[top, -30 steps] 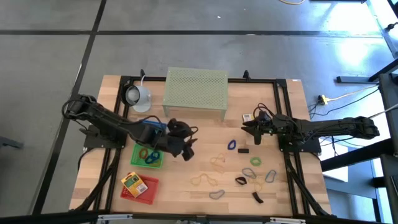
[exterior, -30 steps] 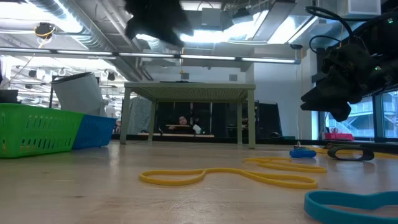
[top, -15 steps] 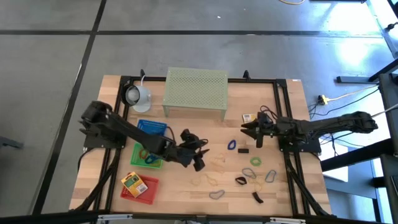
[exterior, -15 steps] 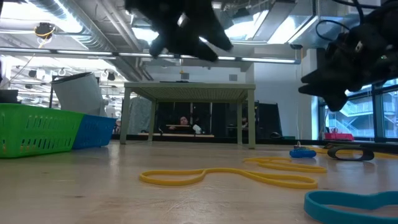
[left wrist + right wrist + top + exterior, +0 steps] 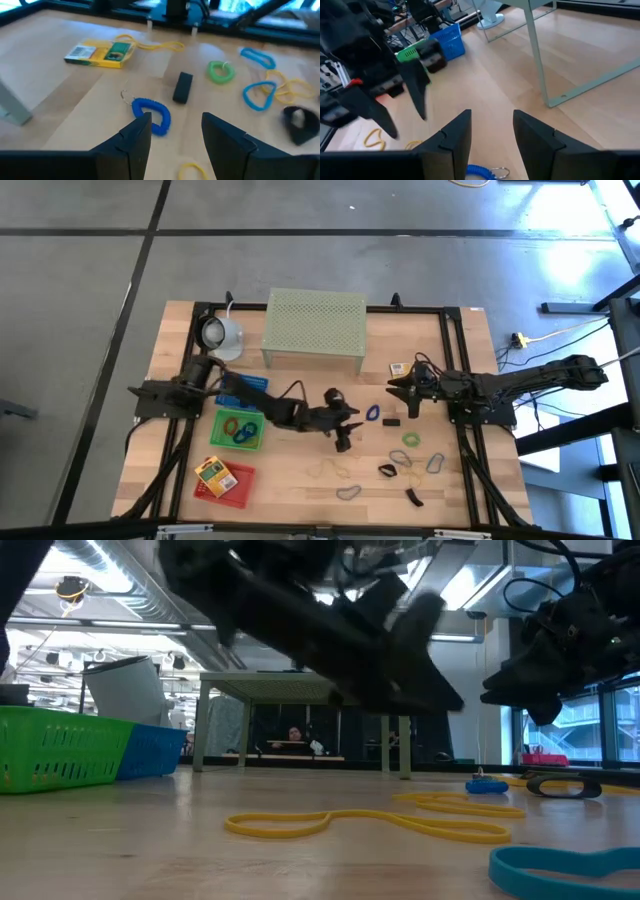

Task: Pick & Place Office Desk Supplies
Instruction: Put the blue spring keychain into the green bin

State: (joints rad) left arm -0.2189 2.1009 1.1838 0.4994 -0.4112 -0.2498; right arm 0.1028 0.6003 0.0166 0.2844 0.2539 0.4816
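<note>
My left claw (image 5: 343,430) reaches out over the middle of the bench (image 5: 290,490), its fingers apart and empty, because the loose supplies lie on this side and the bins are behind it. In the left wrist view the blue coiled loop (image 5: 152,114) lies on the wood just ahead of my fingertips (image 5: 141,125), nothing touching it; I judge it the likeliest next pick. Beyond it lie a small black clip (image 5: 183,87), a green loop (image 5: 220,71), a light blue loop (image 5: 259,95) and a yellow printed box (image 5: 101,53).

My right claw (image 5: 411,392) waits at the bench's right side, fingers apart and holding nothing, near the same blue coil.

Sorted items explain the bins: the green bin (image 5: 237,430) already holds loops, the red bin (image 5: 224,478) holds a second yellow box (image 5: 213,474), and the blue bin (image 5: 246,387) sits beside them. More loops, tan (image 5: 333,471) and grey (image 5: 348,492), stay scattered toward the bench's front. The mesh stand (image 5: 314,326) and the white lamp-like object (image 5: 220,335) stand at the back, apart from the work.
</note>
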